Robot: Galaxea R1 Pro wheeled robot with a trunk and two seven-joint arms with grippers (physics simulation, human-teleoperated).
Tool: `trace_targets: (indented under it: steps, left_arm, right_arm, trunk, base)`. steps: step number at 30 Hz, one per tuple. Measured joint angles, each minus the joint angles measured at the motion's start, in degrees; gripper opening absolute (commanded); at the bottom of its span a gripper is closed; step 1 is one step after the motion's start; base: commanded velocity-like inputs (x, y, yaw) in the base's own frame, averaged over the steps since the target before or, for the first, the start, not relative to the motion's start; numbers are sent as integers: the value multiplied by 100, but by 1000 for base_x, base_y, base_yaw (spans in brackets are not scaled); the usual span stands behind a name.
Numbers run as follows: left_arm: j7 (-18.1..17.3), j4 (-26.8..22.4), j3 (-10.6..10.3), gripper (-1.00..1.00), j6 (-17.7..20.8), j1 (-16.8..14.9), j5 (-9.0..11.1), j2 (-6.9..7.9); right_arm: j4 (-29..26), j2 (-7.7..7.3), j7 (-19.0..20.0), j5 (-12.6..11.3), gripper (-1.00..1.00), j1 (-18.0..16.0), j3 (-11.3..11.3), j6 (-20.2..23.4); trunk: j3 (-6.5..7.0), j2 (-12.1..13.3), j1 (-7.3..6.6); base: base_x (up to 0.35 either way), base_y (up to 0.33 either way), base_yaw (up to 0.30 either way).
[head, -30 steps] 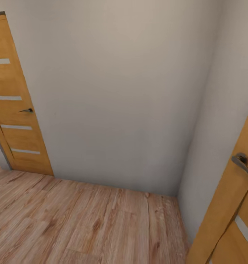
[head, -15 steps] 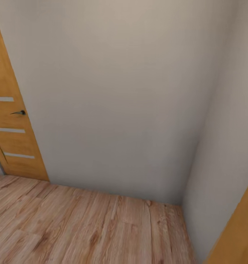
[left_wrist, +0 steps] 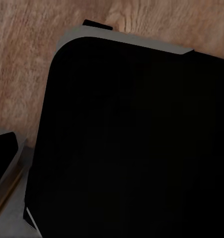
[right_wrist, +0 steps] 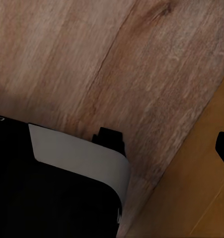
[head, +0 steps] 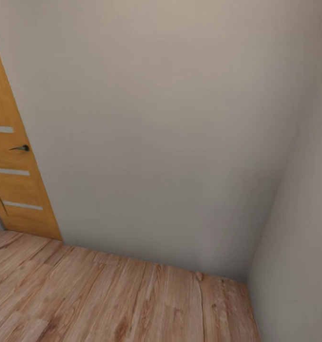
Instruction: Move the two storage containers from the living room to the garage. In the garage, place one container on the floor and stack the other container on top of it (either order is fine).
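The head view faces a bare corner: a plain pale wall [head: 151,133] meets a second pale wall [head: 298,247] on the robot's right, and a pale wood-plank floor [head: 108,299] runs up to the foot of both. On the robot's left, against the first wall, stands an orange-brown wooden door [head: 11,180] with thin light horizontal strips across it and a small dark lever handle [head: 20,148]. The planks mark this as a room other than the garage with its grey concrete. Where the two storage containers lie cannot be told. Along the left claw's line of sight sits a large black body [left_wrist: 136,144] with a rounded corner and a light grey rim [left_wrist: 126,38]; a small black tab [left_wrist: 97,24] sticks out just beyond that rim, and wood planks show past it. A second dark piece edged in grey [left_wrist: 3,158] sits just beside the black body, too cropped to name. Along the right claw's line of sight a similar black block [right_wrist: 47,198] with a grey rounded band [right_wrist: 77,153] lies over wood planks, with a small black lug [right_wrist: 109,139] touching the band's edge. Near that block, an orange-brown panel [right_wrist: 201,188] crosses the planks at a slant. Whether the left claw or the right claw is open, closed or gripping anything cannot be told.
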Motion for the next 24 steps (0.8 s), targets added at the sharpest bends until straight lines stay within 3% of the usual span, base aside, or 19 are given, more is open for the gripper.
trace_targets:
  steps: [11,24]
  left_arm:
    - [0,0,0,100,0,0,0,0]
    - [0,0,2,100,0,3,3,6]
  right_arm:
    - [0,9,-2,-7,100,0,0,-1]
    - [0,69,-60,-56,100,0,-21,-2]
  trunk:
    - [0,0,0]
    - [0,0,1]
  base:
    - [307,0,268]
    - [198,0,291]
